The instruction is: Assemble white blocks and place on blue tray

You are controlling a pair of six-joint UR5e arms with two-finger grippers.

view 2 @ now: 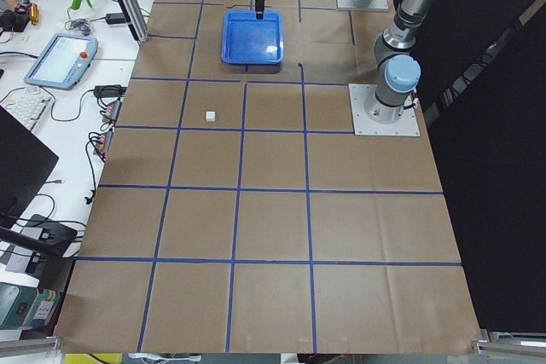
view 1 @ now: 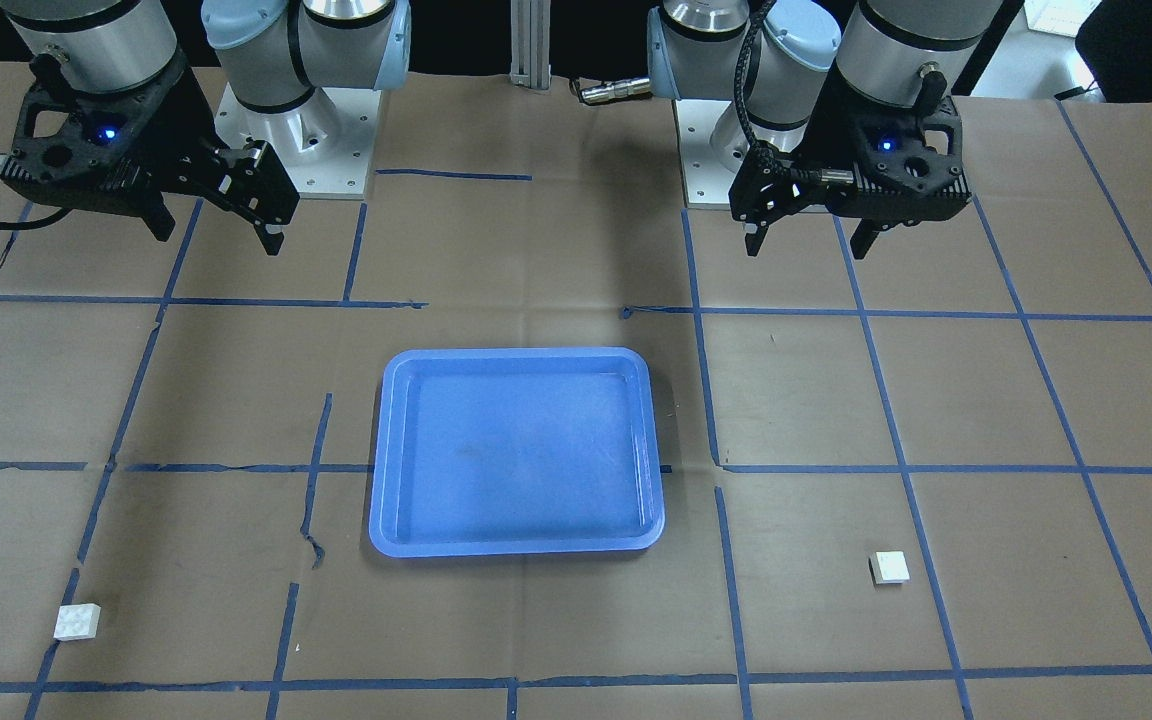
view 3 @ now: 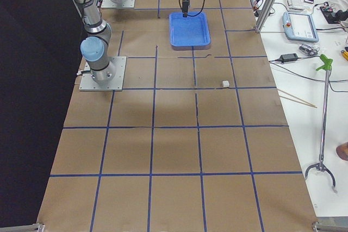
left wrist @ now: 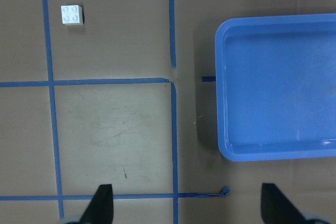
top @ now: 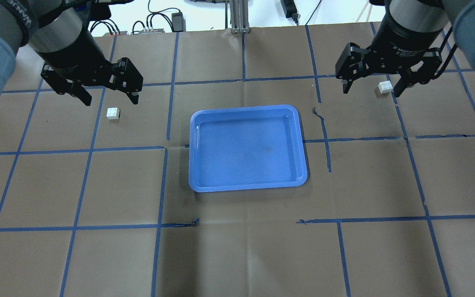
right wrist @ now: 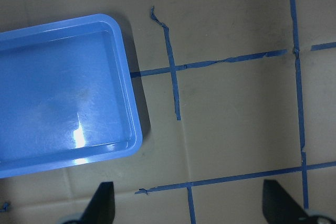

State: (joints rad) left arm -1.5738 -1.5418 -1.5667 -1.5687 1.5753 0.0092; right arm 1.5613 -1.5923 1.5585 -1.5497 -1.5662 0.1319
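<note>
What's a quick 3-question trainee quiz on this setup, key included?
1. True or false: a block already lies in the blue tray.
2. Pick one. The jaws of the left gripper and the right gripper are: A) both open and empty; B) both shut; C) left shut on a block, right open.
3. Fill in: ___ white blocks lie on the table.

Key
1. False: the tray is empty.
2. A.
3. Two: the left white block on the robot's left of the tray, the right white block on its right, neither touching the tray.
</note>
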